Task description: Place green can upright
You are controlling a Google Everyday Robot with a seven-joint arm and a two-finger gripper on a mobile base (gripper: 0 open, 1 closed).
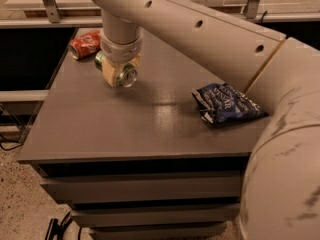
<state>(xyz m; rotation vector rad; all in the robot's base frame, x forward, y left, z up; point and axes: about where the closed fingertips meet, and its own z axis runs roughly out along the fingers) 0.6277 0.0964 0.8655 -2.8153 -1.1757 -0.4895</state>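
Note:
The green can (127,77) lies on its side on the grey table (125,129), far left of middle, with its silver end facing me and its green body showing behind at the left. My gripper (118,72) comes straight down from the wrist and sits right over the middle of the can, covering most of it. I cannot tell whether the can rests on the table or is held just above it.
A red soda can (85,43) lies on its side just behind and left of the gripper, near the table's far left corner. A crumpled blue snack bag (225,103) lies at the right. My arm (210,39) crosses above the table's right half.

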